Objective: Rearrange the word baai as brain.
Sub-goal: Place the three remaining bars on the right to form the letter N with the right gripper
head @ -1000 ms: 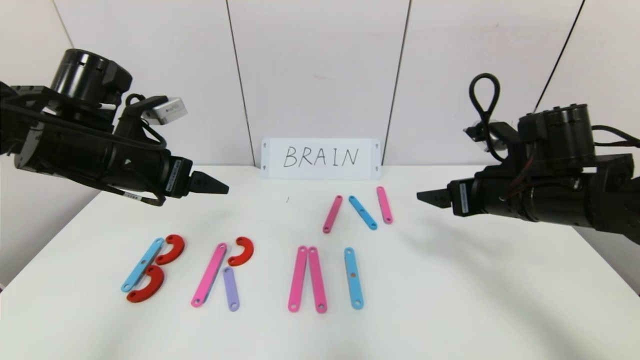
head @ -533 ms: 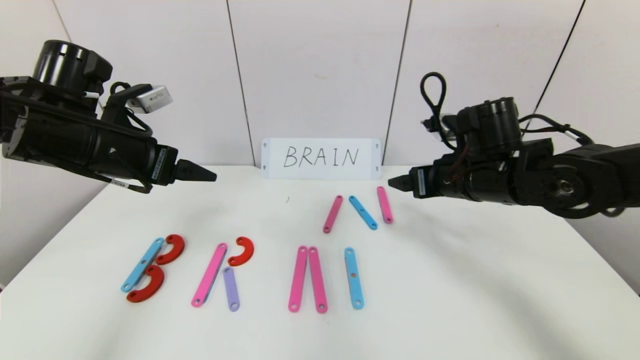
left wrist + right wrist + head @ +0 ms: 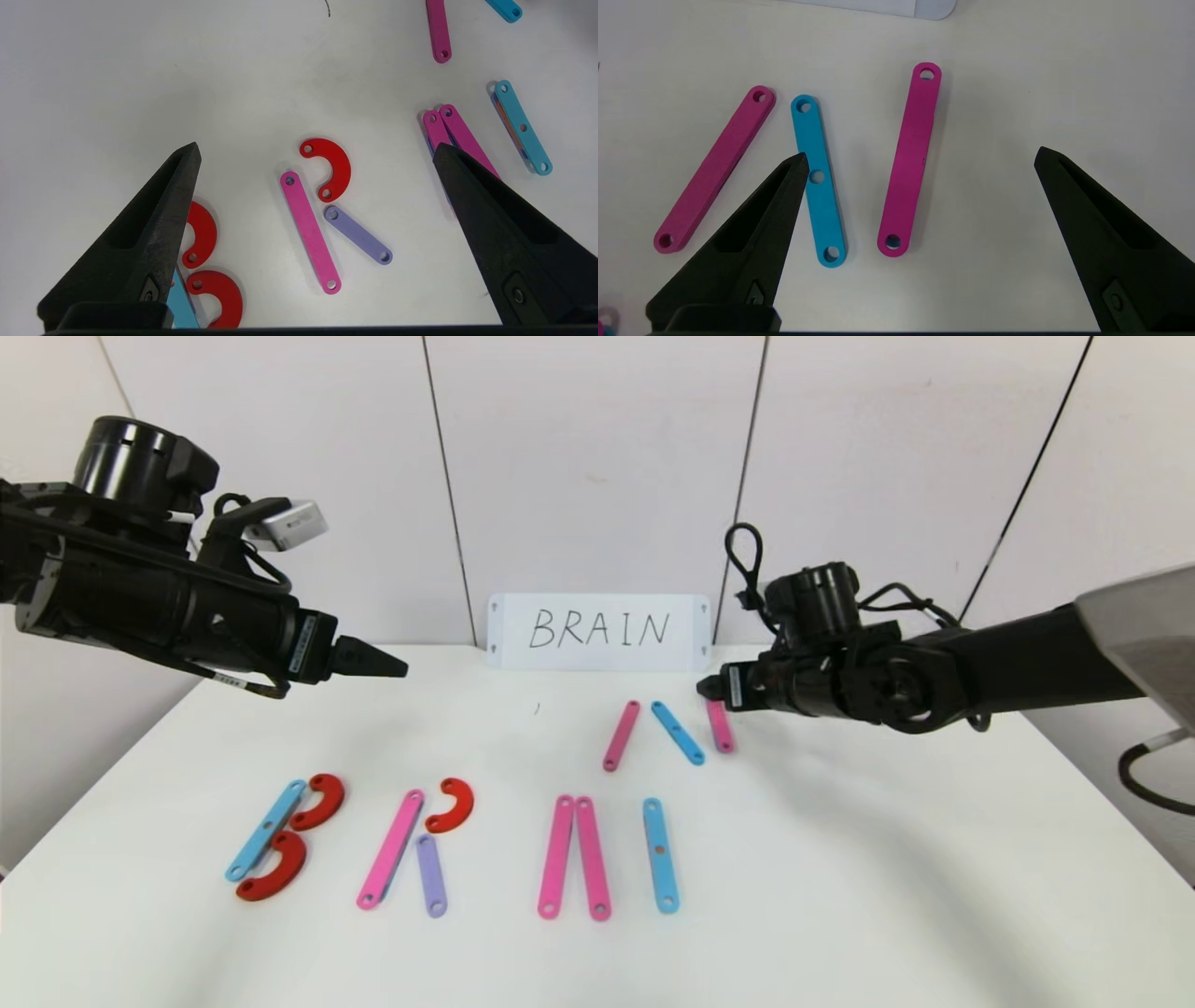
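White table (image 3: 840,896) — pale panelled wall (image 3: 597,467) with dark seams behind.

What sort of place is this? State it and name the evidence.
Probably a robot test bench, not a home: a bare white table against plain panelled walls, a handwritten BRAIN card as reference, and plastic letter strips laid out for two grippers.

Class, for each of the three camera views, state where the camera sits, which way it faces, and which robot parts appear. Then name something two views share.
Head view: sits high, faces forward and down at the table; both arms show, left tool, right tool.
Left wrist view: faces down past its open tool at the red arc and purple strip.
Right wrist view: faces down past its open tool at the pink strip.
Shared: head and right wrist views both show the blue strip.
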Available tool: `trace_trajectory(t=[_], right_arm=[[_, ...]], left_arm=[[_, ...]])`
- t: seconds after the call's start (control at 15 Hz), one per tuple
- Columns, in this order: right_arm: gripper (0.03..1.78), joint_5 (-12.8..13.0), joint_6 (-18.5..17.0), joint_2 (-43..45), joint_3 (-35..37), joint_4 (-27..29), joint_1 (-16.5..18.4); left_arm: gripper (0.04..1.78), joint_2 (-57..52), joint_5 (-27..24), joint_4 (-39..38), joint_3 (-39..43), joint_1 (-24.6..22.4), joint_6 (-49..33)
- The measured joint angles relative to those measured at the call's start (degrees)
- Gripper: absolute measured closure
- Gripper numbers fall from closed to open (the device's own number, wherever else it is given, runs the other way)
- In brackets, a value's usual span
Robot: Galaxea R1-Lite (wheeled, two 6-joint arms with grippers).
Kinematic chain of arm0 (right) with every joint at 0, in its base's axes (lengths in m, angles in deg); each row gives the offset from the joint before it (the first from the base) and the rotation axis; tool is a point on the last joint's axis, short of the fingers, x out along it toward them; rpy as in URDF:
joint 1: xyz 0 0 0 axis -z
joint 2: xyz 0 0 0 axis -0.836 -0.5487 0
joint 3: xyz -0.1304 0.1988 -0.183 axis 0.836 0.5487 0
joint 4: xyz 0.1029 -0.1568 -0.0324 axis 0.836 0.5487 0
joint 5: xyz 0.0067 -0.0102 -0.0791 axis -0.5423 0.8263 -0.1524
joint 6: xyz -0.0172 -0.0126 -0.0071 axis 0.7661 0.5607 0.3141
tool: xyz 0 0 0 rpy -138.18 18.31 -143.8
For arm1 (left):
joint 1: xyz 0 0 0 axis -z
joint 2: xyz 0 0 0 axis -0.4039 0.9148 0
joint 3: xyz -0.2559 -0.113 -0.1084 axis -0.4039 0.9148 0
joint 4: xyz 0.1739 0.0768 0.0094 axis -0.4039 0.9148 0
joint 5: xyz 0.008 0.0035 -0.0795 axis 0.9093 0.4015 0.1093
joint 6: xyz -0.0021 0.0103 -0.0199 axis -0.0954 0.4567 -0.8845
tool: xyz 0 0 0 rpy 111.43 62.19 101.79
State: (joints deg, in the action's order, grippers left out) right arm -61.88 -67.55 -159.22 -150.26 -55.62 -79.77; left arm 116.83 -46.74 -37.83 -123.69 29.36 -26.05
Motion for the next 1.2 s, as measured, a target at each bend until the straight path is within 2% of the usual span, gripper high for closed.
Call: trace_trajectory(t=[0.13, 0.4, 0.67, 0.8, 1.0, 1.07, 1.2], right_arm=[[0.11, 0.00, -1.40, -3.06, -2.17, -0.05, 0.48], [0.11, 0.02, -1.99, -7.66, -4.46, -0.09, 1.08], [0.11, 0.11, -2.61, -9.53, -4.90, -0.11, 1.29], [0.17, 0.10, -2.58, -9.90, -4.92, -0.13, 1.24], [0.45, 0.11, -2.61, -10.17, -4.88, -0.13, 1.24], [0.59, 0.11, -2.62, -10.20, -4.88, -0.13, 1.18], [0.96, 0.05, -2.62, -10.34, -4.85, -0.16, 1.11]], left_arm=[[0.08, 0.13, 0.00, -0.02, 0.05, 0.00, 0.09], [0.08, 0.74, -0.04, 0.07, 0.06, 0.48, 0.06], [0.08, 1.16, 0.00, 0.13, 0.17, 0.94, 0.09], [0.08, 1.21, 0.00, 0.22, 0.17, 0.96, 0.09], [0.08, 1.23, 0.00, 0.24, 0.17, 0.99, 0.06], [0.08, 1.23, 0.02, 0.24, 0.17, 0.99, 0.06], [0.08, 1.23, 0.02, 0.27, 0.16, 0.99, 0.09]])
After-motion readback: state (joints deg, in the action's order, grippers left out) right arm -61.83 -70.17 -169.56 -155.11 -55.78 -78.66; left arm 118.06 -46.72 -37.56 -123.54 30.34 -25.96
